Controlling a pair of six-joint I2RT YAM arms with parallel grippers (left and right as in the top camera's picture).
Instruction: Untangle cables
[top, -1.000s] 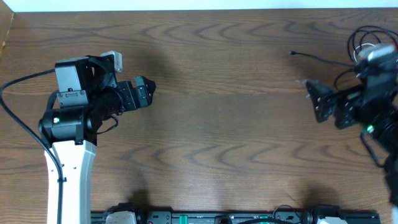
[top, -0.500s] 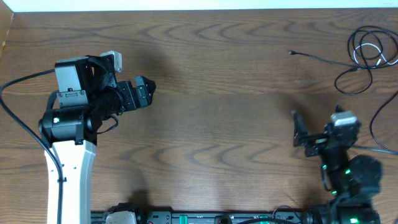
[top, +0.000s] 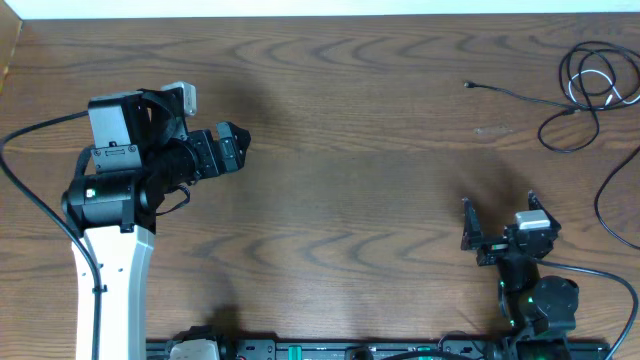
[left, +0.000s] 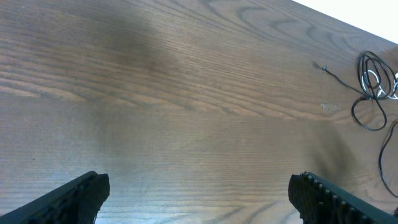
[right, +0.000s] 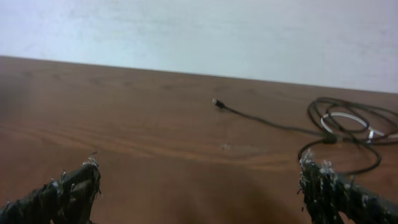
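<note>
My left gripper (top: 232, 150) sits where it was a second ago, at the left of the table (top: 350, 200), jaws wide apart and holding nothing. In its wrist view only the two finger ends show, cut off by the bottom edge.

My right gripper (top: 498, 222) has moved. A second ago it hung at the far right over the tangle – now it is pulled back to the near edge, jaws spread and empty.

With it gone, the cables (top: 577, 88) lie uncovered at the far right corner: black loops around a white cord, one plug end trailing left. One black strand runs off the right edge. I cannot count the black cords – the right wrist view is blurred there.
</note>
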